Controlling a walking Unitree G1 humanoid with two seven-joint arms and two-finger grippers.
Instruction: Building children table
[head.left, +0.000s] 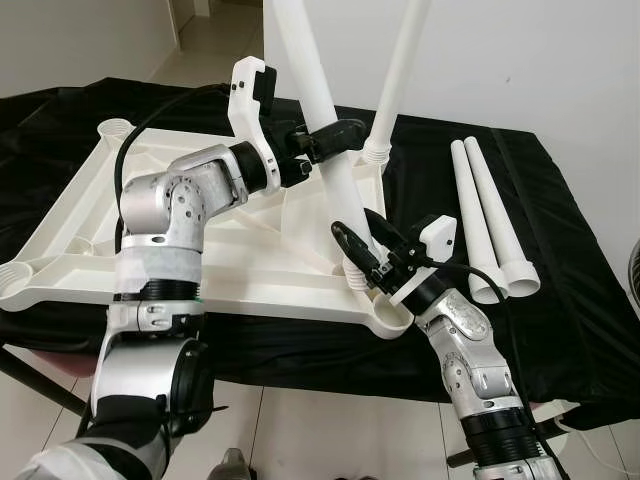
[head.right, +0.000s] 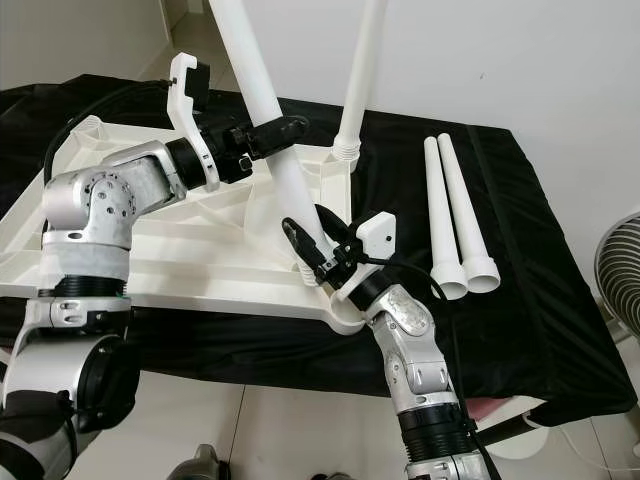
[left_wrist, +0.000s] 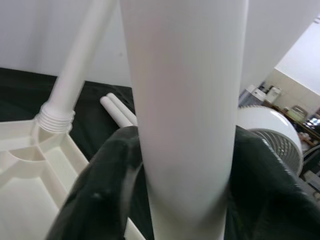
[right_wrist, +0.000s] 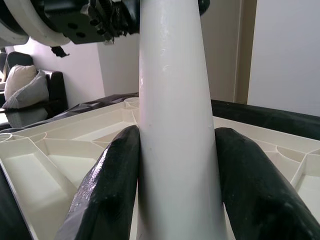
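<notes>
Both of my grippers clamp one white leg (head.left: 322, 120) slanted in the air above the upturned tabletop's (head.left: 150, 240) near corner: left gripper (head.left: 335, 135) closed around its middle, right gripper (head.left: 352, 245) pinching its base. Another leg (head.left: 395, 80) stands at twelve o'clock; two spare legs (head.left: 485, 220) lie at three o'clock on black cloth (head.left: 560, 300).

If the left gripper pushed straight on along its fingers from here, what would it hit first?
The left gripper is already clamped on the slanted white leg, so that leg blocks it at once. Past it, the line seems to run well to the right of the upright leg at the tabletop's far corner, though depth is unclear.
</notes>
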